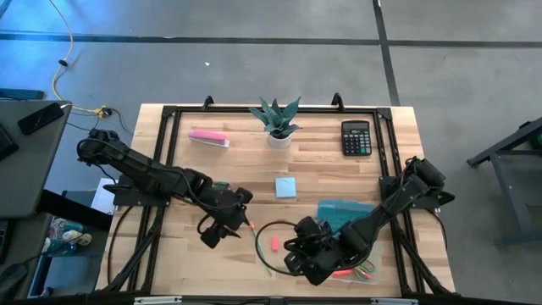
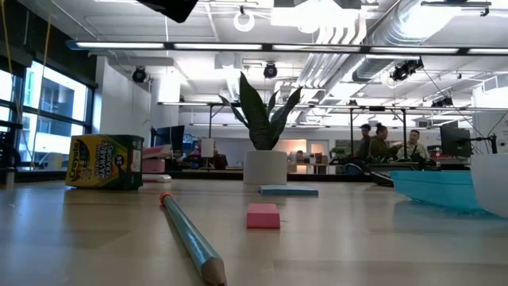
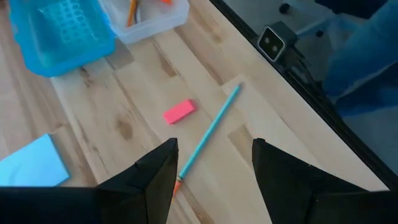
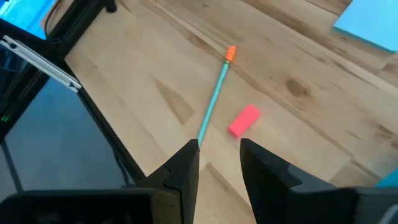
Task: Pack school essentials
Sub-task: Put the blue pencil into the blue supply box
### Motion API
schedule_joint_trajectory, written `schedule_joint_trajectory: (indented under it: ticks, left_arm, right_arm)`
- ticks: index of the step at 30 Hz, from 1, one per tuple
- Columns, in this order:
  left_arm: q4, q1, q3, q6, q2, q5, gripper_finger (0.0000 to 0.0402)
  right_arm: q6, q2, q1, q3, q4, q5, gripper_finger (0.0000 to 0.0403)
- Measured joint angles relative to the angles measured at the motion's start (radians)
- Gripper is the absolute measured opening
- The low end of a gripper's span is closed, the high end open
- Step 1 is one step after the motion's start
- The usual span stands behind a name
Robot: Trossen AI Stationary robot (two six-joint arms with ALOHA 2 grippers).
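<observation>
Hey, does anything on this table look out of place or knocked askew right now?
Nothing is spilled or damaged. The pencil and the small red eraser lie loose on the table, outside the blue case. The pencil lies at a slant near the front edge, between the open left pincer and right pincer.

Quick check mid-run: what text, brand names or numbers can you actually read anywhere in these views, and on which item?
"Crayola": on the yellow and green crayon box, in the low view; its smaller print is too blurred to read.
Black calculator: key and display markings too small to read.
Pink bar, blue notepad, pencil and red eraser: no legible text.
</observation>
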Motion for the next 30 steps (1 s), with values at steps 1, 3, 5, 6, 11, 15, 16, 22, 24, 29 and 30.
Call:
schedule_joint_trajectory:
  ticks: [1, 3, 5, 6, 11, 15, 16, 22, 24, 29, 30]
  left_arm:
    - [-0.01, -0.007, 0.0, 0.003, 0.004, 0.0, 0.0193]
    - [-0.032, -0.023, 0.0, 0.023, 0.018, 0.001, 0.0193]
    - [-0.079, -0.042, 0.0, 0.053, 0.036, 0.0, 0.0193]
    - [-0.099, -0.051, -0.001, 0.068, 0.048, 0.0, 0.0193]
    - [-0.105, -0.088, -0.001, 0.143, 0.112, -0.038, 0.0193]
    - [-0.088, -0.095, -0.001, 0.227, 0.171, -0.102, 0.0193]
    - [-0.079, -0.091, -0.001, 0.238, 0.187, -0.11, 0.0193]
    - [-0.055, -0.047, -0.001, 0.261, 0.27, -0.116, 0.0193]
    - [-0.05, -0.027, -0.001, 0.262, 0.291, -0.11, 0.0193]
    - [-0.026, 0.022, -0.001, 0.297, 0.326, -0.066, 0.0193]
    - [-0.022, 0.029, -0.001, 0.305, 0.33, -0.065, 0.0193]
  right_arm:
    - [0.0, 0.0, -0.001, 0.0, -0.005, 0.0, 0.0108]
    - [0.004, 0.0, -0.004, 0.0, -0.028, 0.0, 0.0108]
    - [0.015, 0.0, -0.005, 0.0, -0.043, -0.001, 0.0108]
    - [0.02, 0.0, -0.005, 0.0, -0.05, -0.001, 0.0108]
    - [0.026, 0.0, -0.005, 0.0, -0.055, -0.029, 0.0108]
    - [0.026, 0.0, -0.005, 0.0, -0.055, -0.041, 0.0108]
    - [0.026, 0.0, -0.005, 0.0, -0.055, -0.041, 0.0108]
    - [0.026, 0.0, -0.011, 0.0, -0.062, -0.04, 0.0108]
    - [0.026, 0.0, -0.017, 0.0, -0.062, -0.04, 0.0108]
    - [0.026, 0.0, -0.029, 0.0, -0.062, -0.04, 0.0108]
    - [0.026, 0.0, -0.032, 0.0, -0.061, -0.04, 0.0108]
